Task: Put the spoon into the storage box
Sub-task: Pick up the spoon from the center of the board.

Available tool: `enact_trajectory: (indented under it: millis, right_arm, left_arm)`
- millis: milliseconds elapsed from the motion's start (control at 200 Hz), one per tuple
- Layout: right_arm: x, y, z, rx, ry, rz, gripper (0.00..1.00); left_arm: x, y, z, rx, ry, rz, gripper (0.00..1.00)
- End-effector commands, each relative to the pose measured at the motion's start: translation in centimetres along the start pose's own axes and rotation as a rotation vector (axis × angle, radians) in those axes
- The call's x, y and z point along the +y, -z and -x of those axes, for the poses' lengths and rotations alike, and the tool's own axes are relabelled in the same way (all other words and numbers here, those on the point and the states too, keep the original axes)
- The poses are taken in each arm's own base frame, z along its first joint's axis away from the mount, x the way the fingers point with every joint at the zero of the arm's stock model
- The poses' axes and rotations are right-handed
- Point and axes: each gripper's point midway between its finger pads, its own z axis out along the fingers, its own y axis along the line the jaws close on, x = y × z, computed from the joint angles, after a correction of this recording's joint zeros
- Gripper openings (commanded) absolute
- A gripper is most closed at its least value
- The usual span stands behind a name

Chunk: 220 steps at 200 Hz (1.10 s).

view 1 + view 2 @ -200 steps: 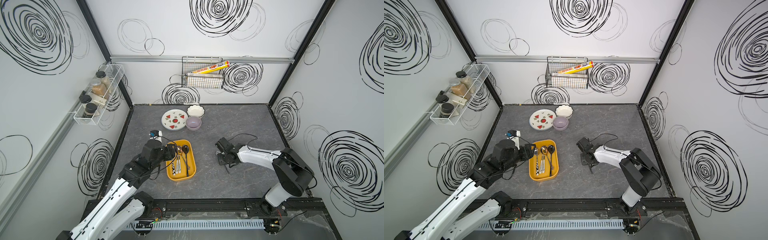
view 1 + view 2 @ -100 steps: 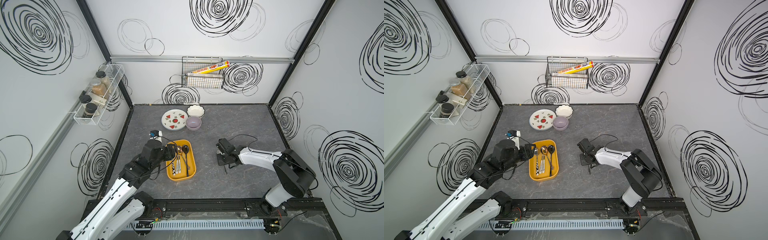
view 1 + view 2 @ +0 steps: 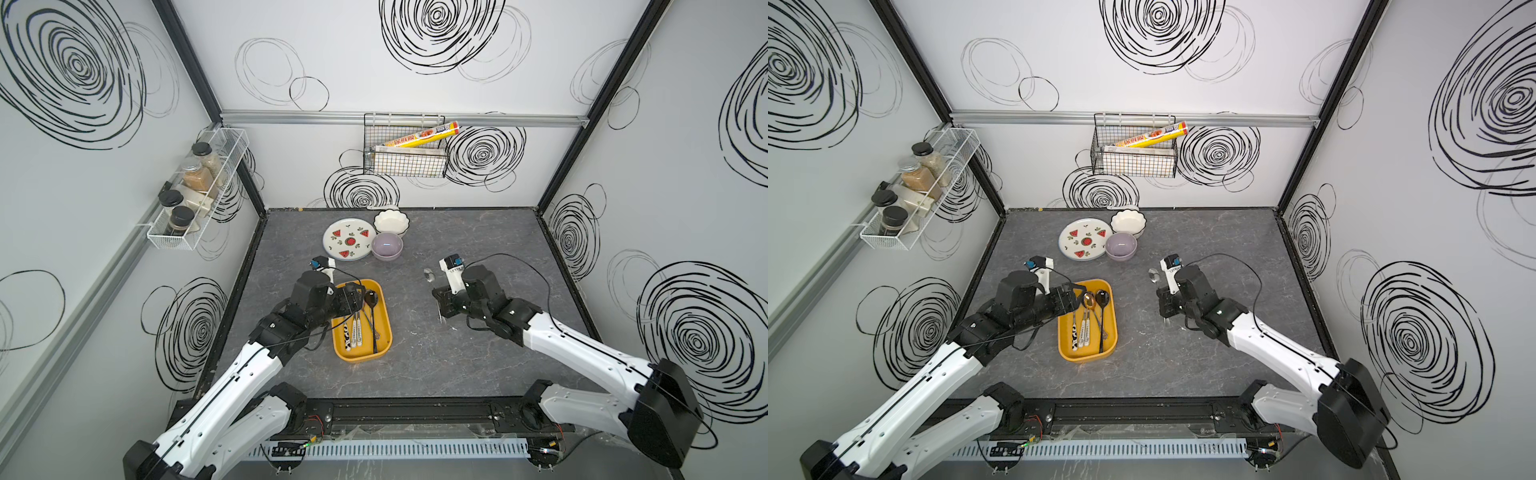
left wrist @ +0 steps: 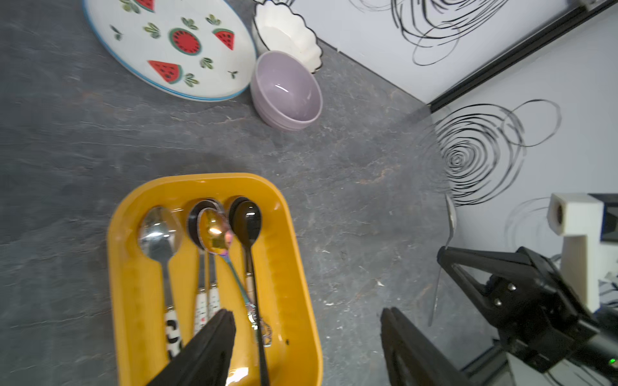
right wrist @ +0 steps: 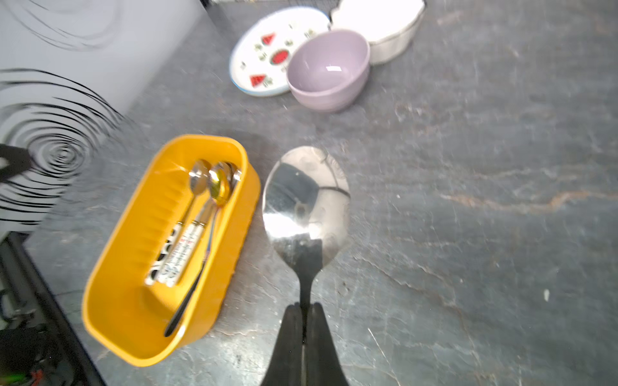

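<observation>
In both top views the only print is on a yellow-and-red roll (image 3: pixel 419 137) lying in a wire basket (image 3: pixel 405 164) on the back wall, and its characters are too small to read. The right claw (image 3: pixel 437 296) is clamped on the silver spoon (image 3: pixel 428 274), which is outside the storage box (image 3: pixel 384 328) and well apart from it on the robot's right. The left claw (image 3: pixel 357 296) hangs over the box's far end. The tabletop (image 3: pixel 457 361) is dark grey marbled stone, and the white walls carry black scribbled rings. A watermelon plate (image 3: pixel 348 239), a lilac bowl (image 3: pixel 387 246) and a white scalloped bowl (image 3: pixel 391 220) sit near the back.

In the left wrist view the left claw's jaws stand wide apart above the box and grip nothing. Several spoons (image 4: pixel 214 230) lie side by side inside, and the printing on their handles is illegible.

In the right wrist view the right claw's jaws are pinched together on the spoon's handle, and its bowl juts out beyond them over the bare tabletop beside the box
</observation>
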Motion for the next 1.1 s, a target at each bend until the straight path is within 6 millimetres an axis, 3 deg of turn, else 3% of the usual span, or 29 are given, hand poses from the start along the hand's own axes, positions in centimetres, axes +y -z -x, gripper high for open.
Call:
enact_trajectory:
  millis: [0, 270, 521, 806, 1096]
  right_arm:
    - [1.7, 1.1, 1.2, -0.096, 0.045, 0.098, 0.00]
    - [2.0, 0.7, 0.1, -0.060, 0.047, 0.124, 0.00]
    - [2.7, 0.1, -0.4, -0.030, 0.058, 0.153, 0.00]
    - [3.2, 0.1, -0.8, -0.016, 0.077, 0.175, 0.00]
    - [3.5, -0.2, -1.2, 0.000, 0.083, 0.185, 0.00]
  left_arm:
    - [-6.2, -0.4, 2.2, 0.003, 0.074, -0.278, 0.76]
    - [-10.2, -2.9, 2.2, 0.057, 0.089, -0.437, 0.77]
    - [-12.5, -5.9, 0.5, 0.120, 0.059, -0.457, 0.76]
    - [-13.0, -10.0, -1.1, 0.209, 0.064, -0.411, 0.63]
    - [-13.4, -11.7, -2.1, 0.252, 0.073, -0.401, 0.49]
